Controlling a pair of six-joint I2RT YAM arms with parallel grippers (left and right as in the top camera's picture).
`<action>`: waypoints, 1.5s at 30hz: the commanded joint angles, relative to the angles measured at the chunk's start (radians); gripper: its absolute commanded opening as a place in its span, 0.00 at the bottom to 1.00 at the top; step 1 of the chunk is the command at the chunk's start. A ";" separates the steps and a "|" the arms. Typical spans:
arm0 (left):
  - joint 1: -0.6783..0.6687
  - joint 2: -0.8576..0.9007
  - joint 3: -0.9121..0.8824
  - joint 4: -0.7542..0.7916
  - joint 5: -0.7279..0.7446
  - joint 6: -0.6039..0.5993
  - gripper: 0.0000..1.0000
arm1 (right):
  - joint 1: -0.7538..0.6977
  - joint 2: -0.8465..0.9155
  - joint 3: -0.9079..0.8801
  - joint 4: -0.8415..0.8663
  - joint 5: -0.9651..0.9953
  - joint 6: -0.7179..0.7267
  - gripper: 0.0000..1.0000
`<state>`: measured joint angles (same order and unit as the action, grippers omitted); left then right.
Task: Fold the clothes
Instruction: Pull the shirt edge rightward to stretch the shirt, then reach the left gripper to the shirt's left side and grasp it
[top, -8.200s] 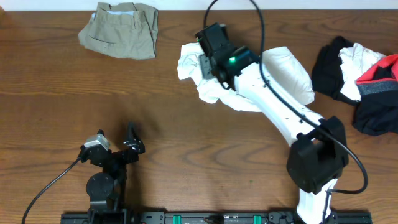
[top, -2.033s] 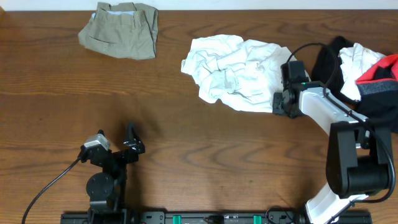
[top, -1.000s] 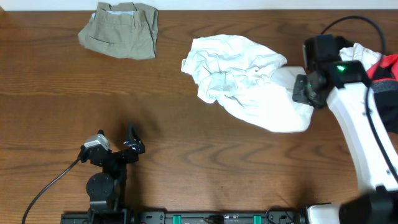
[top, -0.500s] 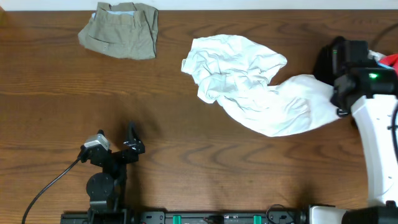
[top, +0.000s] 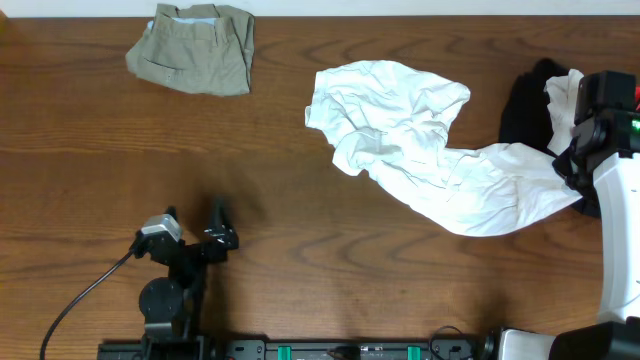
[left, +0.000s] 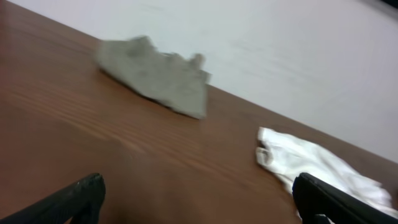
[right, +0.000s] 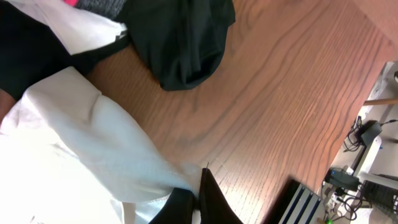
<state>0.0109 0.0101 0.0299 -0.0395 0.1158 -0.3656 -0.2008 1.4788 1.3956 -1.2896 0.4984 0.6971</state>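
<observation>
The white top (top: 400, 125) of the clothes lies crumpled at the table's middle right. One part of it is stretched out in a long tongue (top: 500, 185) toward the right. My right gripper (top: 572, 172) is shut on that tongue's far end. In the right wrist view the black fingers (right: 214, 202) pinch the white cloth (right: 81, 149) well above the wood. My left gripper (top: 194, 215) is held well above the table at the front left, open and empty. In its wrist view the fingertips (left: 84, 190) stand wide apart over bare wood, and the white top (left: 311, 162) lies ahead on the right.
A folded khaki piece (top: 195, 45) lies at the back left, and also shows in the left wrist view (left: 155, 81). A heap of black, white and red garments (top: 540, 100) sits at the right edge beside my right gripper. A black piece (right: 186, 43) lies close to the held cloth.
My right gripper has pulled the white top's edge to the right and a little forward, drawing it out long. The crumpled bulk slid slightly right. The left arm has barely shifted.
</observation>
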 joint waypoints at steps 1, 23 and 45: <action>-0.001 -0.006 -0.025 -0.002 0.220 -0.114 0.98 | -0.008 0.017 -0.020 0.005 -0.002 0.020 0.03; -0.001 -0.006 0.017 0.214 0.600 -0.502 0.98 | -0.007 0.033 -0.096 0.133 -0.171 -0.008 0.07; -0.425 1.056 0.635 -0.200 0.307 -0.312 0.98 | -0.007 0.033 -0.096 0.180 -0.293 -0.101 0.06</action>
<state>-0.3233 0.9443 0.6319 -0.2512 0.5892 -0.6590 -0.2008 1.5059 1.3018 -1.1088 0.2085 0.6300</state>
